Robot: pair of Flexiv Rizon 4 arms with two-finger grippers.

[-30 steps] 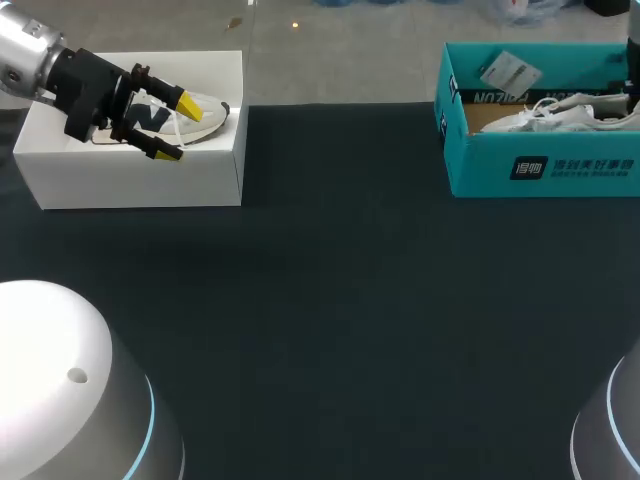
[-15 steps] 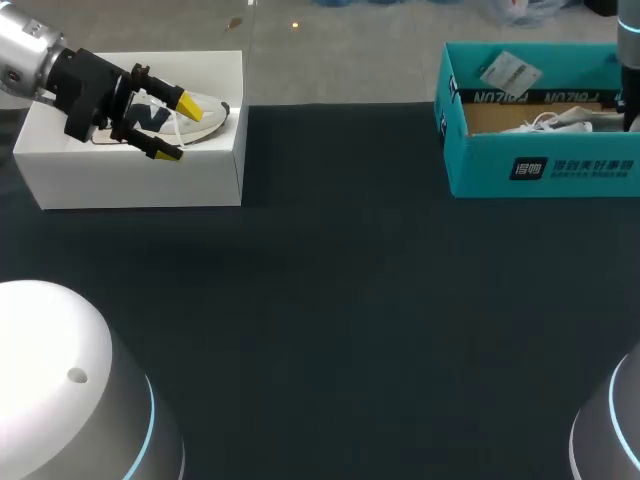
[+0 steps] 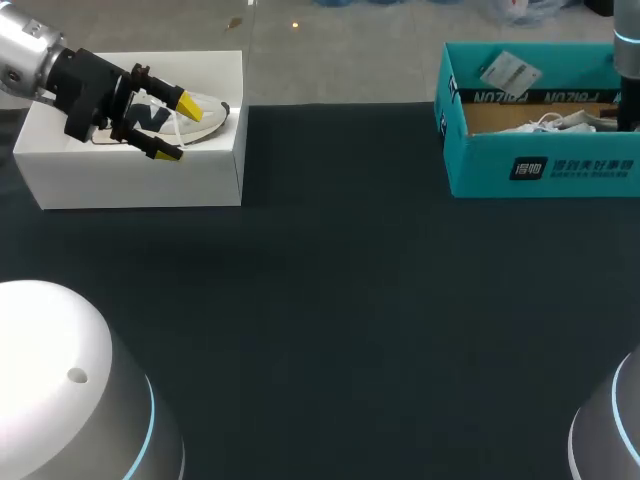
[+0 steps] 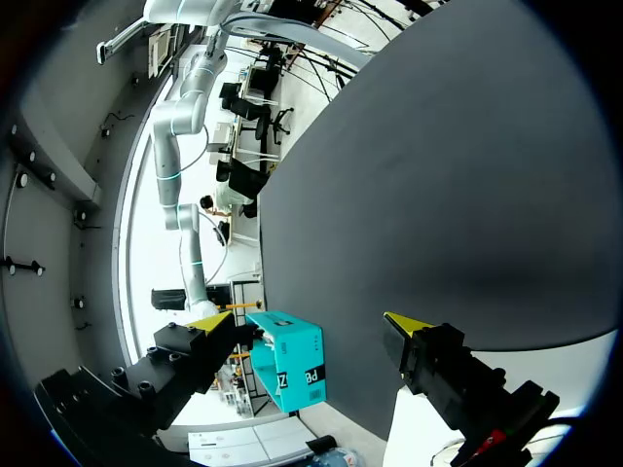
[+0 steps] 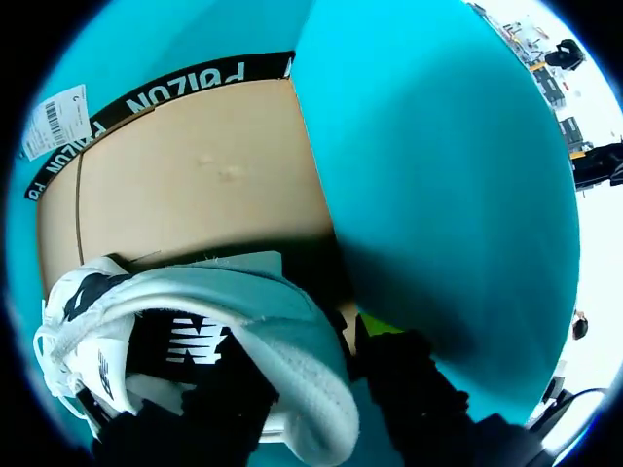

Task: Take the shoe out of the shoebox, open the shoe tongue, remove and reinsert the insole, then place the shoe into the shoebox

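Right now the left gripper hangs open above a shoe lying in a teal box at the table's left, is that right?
No. The box under the left gripper is white, not teal; the head view shows it. The rest holds: the gripper hangs open above the shoe in it, at the table's left.

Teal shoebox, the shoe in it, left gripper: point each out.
teal shoebox [image 3: 540, 168]: head view, on its front wall.
shoe [image 5: 243, 297]: right wrist view, on its pale upper.
left gripper [image 3: 180, 128]: head view, midway between its two yellow tips.
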